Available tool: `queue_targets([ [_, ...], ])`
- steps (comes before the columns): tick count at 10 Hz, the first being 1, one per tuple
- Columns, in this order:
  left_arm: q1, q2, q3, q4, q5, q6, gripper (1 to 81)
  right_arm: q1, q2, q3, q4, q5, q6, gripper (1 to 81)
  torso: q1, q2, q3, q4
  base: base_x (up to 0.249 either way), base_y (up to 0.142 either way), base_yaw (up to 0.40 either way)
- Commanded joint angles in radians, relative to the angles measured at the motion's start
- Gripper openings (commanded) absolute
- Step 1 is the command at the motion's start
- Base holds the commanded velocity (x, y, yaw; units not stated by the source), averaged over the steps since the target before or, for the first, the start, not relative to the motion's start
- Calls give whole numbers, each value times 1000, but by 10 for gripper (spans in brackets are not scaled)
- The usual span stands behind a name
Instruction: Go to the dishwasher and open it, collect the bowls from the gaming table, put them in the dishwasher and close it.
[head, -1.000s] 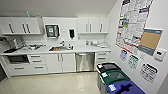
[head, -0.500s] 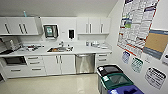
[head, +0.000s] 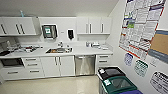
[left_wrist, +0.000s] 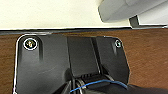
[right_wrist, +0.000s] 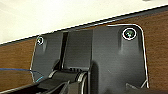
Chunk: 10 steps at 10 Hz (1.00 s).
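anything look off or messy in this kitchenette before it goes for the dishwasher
Nothing stands out. The dishwasher is shut under the counter, with the cabinet doors and drawers beside it closed. Loose items lie on the counter's far left, too blurred to identify, and no spill shows on the floor.

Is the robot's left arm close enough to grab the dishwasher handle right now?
Probably not. The dishwasher stands shut across open floor, under the counter; nothing blocks the way, but it looks beyond arm's reach.
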Motion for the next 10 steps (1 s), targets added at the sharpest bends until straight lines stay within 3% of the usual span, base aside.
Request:
queue_targets([
  [1, -57, -7, 12, -4, 47, 2, 811, 58, -10, 6, -2, -50, 0, 811, 0, -1, 0, 0, 178, 0, 0],
  [10, -58, -7, 13, -4, 47, 2, 811, 59, -8, 6, -2, -51, -2, 811, -1, -1, 0, 0, 175, 0, 0],
])
